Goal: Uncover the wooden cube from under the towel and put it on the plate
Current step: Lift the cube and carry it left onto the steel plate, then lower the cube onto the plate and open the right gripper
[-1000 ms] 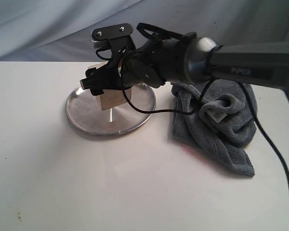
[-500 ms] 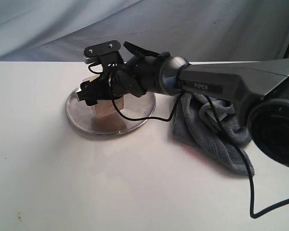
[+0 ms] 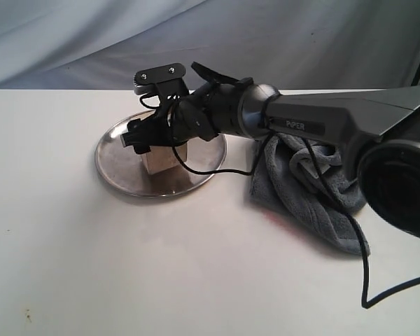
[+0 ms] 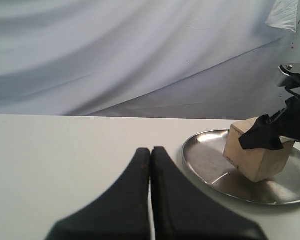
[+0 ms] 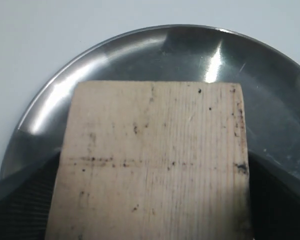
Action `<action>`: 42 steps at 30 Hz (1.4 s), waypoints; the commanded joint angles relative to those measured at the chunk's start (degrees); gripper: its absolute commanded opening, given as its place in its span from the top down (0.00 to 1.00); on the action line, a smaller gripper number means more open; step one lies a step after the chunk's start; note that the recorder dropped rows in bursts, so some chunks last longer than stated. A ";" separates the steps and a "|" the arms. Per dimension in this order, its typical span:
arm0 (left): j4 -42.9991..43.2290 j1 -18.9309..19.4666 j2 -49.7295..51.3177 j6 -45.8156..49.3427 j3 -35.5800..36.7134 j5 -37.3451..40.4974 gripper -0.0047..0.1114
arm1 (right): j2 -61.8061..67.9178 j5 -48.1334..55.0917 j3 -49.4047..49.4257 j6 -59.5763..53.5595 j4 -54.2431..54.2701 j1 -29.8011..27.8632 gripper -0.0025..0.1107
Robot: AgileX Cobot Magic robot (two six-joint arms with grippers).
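One wooden cube [image 3: 165, 159] is on show, down in the flat middle of the single silver plate [image 3: 115, 169]. Its underside looks to meet the metal, though I cannot tell whether its full weight is on it. From the left wrist view the cube [image 4: 257, 156] shows a corner and two pale faces, with the plate [image 4: 207, 162] shining around it.

Two grippers are in the pictures. The right gripper [image 3: 152, 136] reaches across from the right on its long grey arm [image 3: 322, 126] and is clamped on the cube. In its own camera, dark fingers [image 5: 20, 202] press in at both sides of the grainy, speckled block [image 5: 150, 160], and the plate's rim [image 5: 190, 47] curves behind. The left gripper [image 4: 151, 152] is held well above the bare white table [image 3: 126, 266], clear of the plate, with its two fingers pressed together and nothing between them.

One blue-grey towel [image 3: 301, 192] lies crumpled in a heap just beside the plate on the right, partly under the arm. One black cable [image 3: 217, 166] loops from the wrist across the plate's edge and the towel.
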 commanded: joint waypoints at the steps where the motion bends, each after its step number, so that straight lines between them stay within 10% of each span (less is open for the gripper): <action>1: 0.04 -0.05 -0.09 -0.15 0.25 -0.23 0.95 | -0.63 -1.78 -0.66 -1.05 0.22 -0.31 0.43; 14: 0.04 -0.05 -0.09 -0.15 0.25 -0.23 0.95 | 1.39 -1.89 -0.97 -1.18 0.22 -0.84 0.41; 21: 0.04 -0.05 -0.09 -0.15 0.25 -0.23 0.95 | 0.39 -1.78 -0.97 -1.18 0.32 -0.84 0.12; 42: 0.04 -0.05 -0.09 -0.12 0.25 -0.23 0.95 | -14.65 14.65 -0.55 -1.18 -6.21 1.87 0.14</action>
